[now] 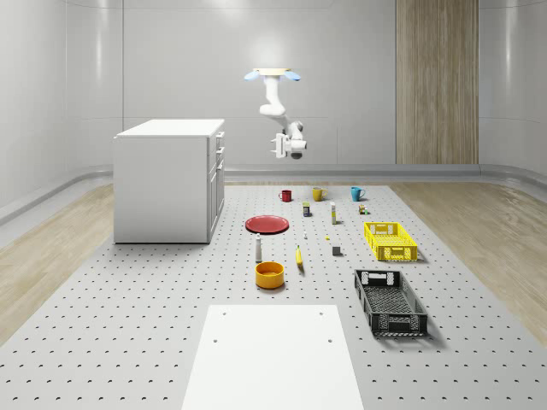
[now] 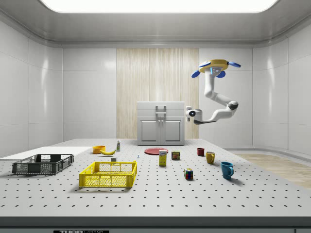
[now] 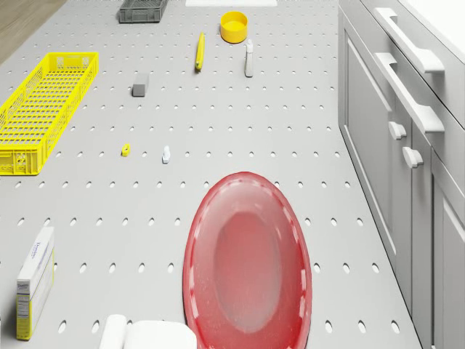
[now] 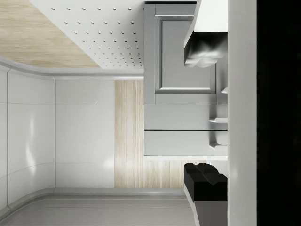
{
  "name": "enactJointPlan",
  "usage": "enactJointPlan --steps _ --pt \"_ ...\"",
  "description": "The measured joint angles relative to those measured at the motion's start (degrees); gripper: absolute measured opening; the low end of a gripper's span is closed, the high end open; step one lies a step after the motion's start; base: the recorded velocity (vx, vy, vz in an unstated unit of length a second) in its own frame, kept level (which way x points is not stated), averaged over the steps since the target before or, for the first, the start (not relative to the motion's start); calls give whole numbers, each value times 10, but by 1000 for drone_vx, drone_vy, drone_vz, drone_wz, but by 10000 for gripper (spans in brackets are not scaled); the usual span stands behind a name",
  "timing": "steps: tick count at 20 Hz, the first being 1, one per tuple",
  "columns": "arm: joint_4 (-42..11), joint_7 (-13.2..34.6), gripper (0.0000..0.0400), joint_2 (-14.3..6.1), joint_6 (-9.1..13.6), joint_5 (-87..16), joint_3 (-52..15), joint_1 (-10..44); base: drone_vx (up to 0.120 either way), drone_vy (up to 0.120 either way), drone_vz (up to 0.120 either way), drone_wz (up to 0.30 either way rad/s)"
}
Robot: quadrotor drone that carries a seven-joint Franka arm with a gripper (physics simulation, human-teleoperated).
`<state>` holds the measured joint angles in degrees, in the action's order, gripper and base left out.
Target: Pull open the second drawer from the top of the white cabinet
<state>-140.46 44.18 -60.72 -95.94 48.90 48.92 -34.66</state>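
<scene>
Hovering position: the drone [image 1: 273, 74] hung in the air in front of the white cabinet [image 1: 167, 179], higher than the cabinet top, over the perforated mat [image 1: 128, 325] near the red plate [image 1: 267, 225].
Arm: it hung down from the drone body, bent at the elbow, and turned back toward the cabinet front.
Gripper location: the gripper [image 1: 279, 147] sat at roughly drawer height, off the cabinet front toward the whole-scene view's right, with clear air between it and the handles.
Gripper location, side view: the gripper [image 2: 189, 113] appeared just off the right edge of the cabinet [image 2: 161, 124].
Gripper state: the two fingers stood wide apart in the wrist view and held nothing.
Gripper aim: in the wrist view the gripper [image 4: 207, 110] faced the cabinet front, and the drawer handles lay between the two fingertips.
Second drawer: the second drawer [image 4: 178, 117] lay directly under the top drawer [image 4: 178, 143] and above the cabinet doors [image 4: 183, 56].
Second drawer state: its front sat flush with the top drawer front, closed.
Second drawer handle: the bar handle [image 3: 408, 93] ran across the drawer front, untouched.
Mat contents: a yellow crate [image 1: 391, 241], a black crate [image 1: 391, 301], a yellow bowl [image 1: 269, 274], a banana [image 1: 299, 256].
Mugs: the red mug [image 1: 285, 196], yellow mug [image 1: 318, 194] and blue mug [image 1: 356, 193] stood in a row beyond the plate.
</scene>
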Motion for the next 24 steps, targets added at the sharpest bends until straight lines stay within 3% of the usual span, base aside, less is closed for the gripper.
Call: enactJointPlan --steps 9,24 --pt "-2 10 300 -15 -13 -12 5 -14 120 -120 0 0" --pt "-5 23 300 -35 -30 -28 10 -32 120 -3 0 0"
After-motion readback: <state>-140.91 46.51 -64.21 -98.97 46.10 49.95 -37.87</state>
